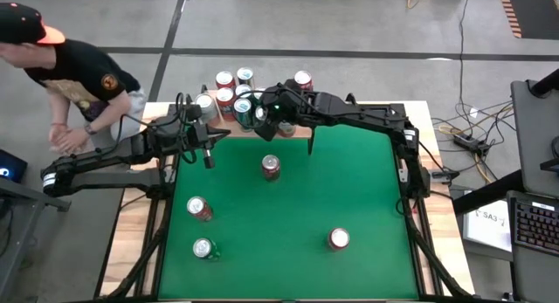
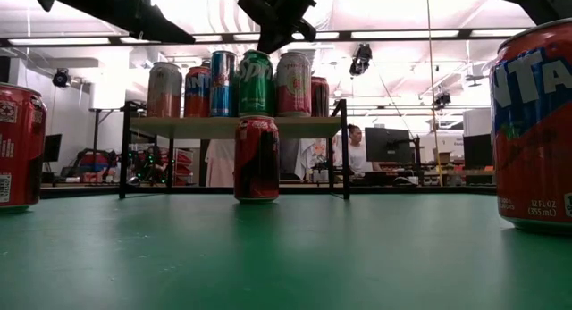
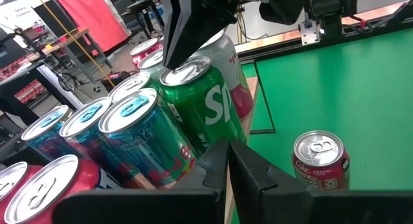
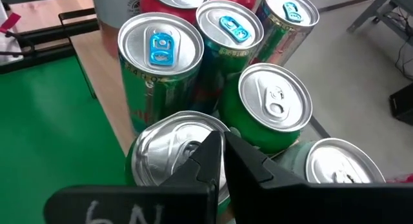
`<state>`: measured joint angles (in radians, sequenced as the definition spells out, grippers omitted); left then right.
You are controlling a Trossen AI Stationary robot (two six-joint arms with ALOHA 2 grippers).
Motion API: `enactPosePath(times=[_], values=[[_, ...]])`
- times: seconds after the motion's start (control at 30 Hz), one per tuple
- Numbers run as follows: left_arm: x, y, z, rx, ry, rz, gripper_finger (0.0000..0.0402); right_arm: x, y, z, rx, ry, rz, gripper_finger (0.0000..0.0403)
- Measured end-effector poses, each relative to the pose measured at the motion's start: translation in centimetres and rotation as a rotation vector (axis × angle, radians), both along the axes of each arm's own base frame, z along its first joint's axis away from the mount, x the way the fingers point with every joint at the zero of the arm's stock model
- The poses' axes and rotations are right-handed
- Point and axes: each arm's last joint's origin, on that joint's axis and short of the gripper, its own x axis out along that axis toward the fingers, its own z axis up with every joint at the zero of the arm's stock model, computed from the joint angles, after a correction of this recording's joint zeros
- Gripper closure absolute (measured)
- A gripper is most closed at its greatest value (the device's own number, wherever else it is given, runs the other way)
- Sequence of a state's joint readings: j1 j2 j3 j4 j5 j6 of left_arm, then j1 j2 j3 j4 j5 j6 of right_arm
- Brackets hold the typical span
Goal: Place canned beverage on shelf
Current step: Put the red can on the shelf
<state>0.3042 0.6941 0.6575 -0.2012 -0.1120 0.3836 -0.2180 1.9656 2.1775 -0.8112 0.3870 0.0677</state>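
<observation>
The right pincer (image 2: 279, 33), fingers together, hovers just above the green can (image 2: 256, 83) standing on the shelf (image 2: 234, 126) — seemingly just set down. The left pincer (image 1: 207, 154), also together, waits beside the shelf.

**Readable print on the cans and fingers**

In the left wrist view, a red can (image 3: 321, 164) standing on the green worktop (image 3: 348, 82) shows "Coke" in small white print near its rim. The green can (image 3: 203, 104) beside it carries large white letters "Sp", the rest hidden. In the low view, the big red can (image 2: 534, 122) at the right edge reads "12 FL OZ" and "(355 mL)" near its base. White handwriting, apparently "6N", marks the dark fingers (image 4: 132, 214) in the right wrist view.
</observation>
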Motion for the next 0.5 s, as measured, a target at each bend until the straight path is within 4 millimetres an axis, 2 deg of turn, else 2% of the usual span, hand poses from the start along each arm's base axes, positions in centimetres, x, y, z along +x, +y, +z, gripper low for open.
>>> enactPosePath(times=[0.37, 0.5], values=[[0.0, 0.0, 0.0, 0.001, -0.002, 0.0, 0.0402, 0.1, 0.0, 0.2, -0.028, -0.015, 0.014, 0.039], [0.0, 0.0, 0.0, 0.001, -0.003, 0.0, 0.0402, -0.3, 0.0, 1.2, -0.04, -0.03, 0.017, 0.039]])
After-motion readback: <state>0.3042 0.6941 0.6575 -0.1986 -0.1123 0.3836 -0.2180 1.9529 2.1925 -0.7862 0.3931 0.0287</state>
